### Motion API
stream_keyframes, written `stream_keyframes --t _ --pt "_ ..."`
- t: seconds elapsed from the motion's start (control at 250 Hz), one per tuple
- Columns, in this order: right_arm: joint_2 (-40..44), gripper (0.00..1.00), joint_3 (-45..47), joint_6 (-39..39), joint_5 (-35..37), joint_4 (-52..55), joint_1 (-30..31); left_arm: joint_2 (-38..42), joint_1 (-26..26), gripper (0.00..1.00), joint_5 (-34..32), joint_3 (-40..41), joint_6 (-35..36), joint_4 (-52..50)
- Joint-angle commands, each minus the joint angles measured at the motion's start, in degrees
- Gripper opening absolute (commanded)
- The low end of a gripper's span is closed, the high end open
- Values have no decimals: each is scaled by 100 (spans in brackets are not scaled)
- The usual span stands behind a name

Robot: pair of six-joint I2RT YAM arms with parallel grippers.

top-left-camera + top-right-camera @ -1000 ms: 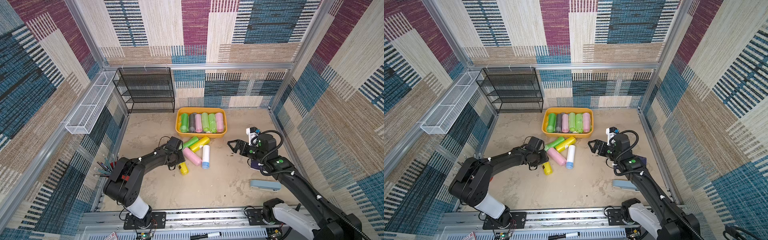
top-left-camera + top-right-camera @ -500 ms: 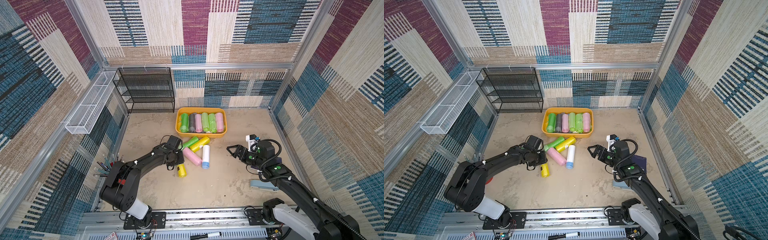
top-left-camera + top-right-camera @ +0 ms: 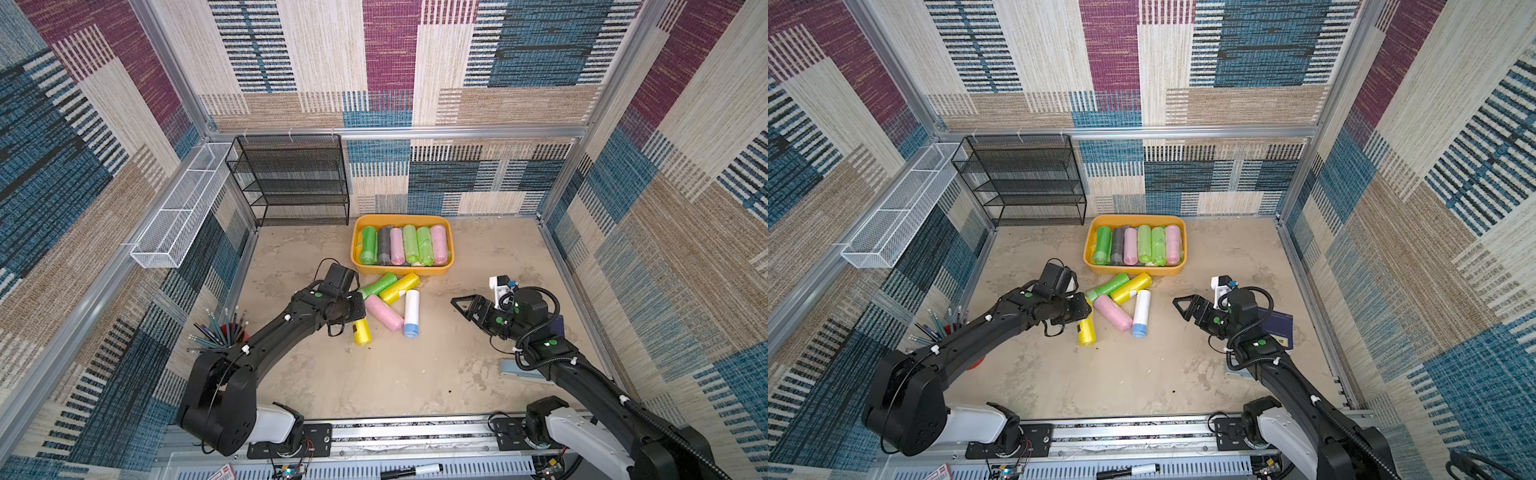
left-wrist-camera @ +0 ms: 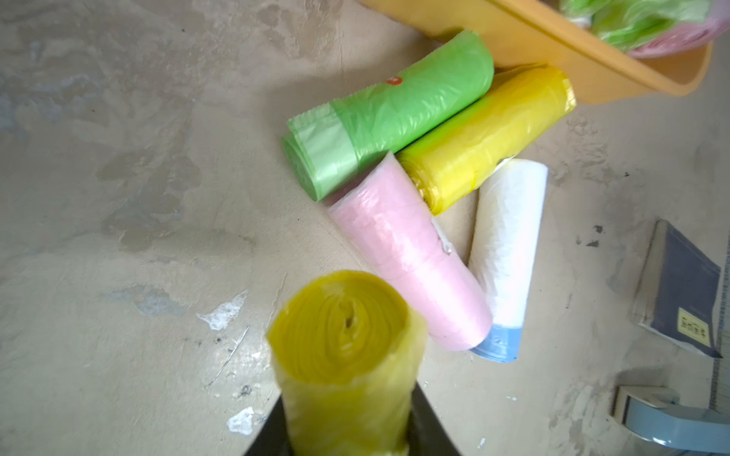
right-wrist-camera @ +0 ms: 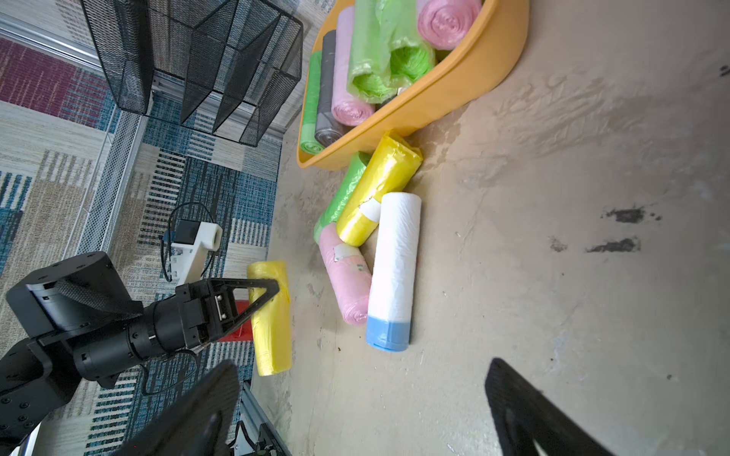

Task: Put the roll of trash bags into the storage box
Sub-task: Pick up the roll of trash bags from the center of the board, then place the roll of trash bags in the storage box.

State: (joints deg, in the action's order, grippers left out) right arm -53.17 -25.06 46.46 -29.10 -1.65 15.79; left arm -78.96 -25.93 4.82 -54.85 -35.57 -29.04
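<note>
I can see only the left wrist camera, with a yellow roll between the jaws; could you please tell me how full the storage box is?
Observer: The storage box holds six rolls lying side by side, nearly spanning its width.
Operator: Thank you. Where is the right arm?
Observer: The right gripper is open and empty, to the right of the white roll and apart from it.
Operator: And where along the roll am I gripping?
Observer: The left gripper is shut on the held yellow roll near one end; most of its length sticks out past the jaws.
</note>
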Motion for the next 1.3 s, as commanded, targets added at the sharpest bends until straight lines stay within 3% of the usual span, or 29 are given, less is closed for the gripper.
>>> stream_keyframes --t 0.0,0.304,0.66,0.956,1.296 --pt "33 99 88 95 -161 -433 3 142 5 30 -107 -219 87 -144" --pt "143 99 203 312 -391 -590 4 1 1 27 -128 -748 103 -98" --pt "152 99 217 267 -432 -729 3 -889 1 25 -30 -1893 295 -360" --pt "-111 99 -247 -275 93 -343 3 -2079 43 22 -314 -3420 830 -835" --pt "-482 99 -307 -317 211 -467 3 -3846 300 20 -876 -5959 1927 -1858"
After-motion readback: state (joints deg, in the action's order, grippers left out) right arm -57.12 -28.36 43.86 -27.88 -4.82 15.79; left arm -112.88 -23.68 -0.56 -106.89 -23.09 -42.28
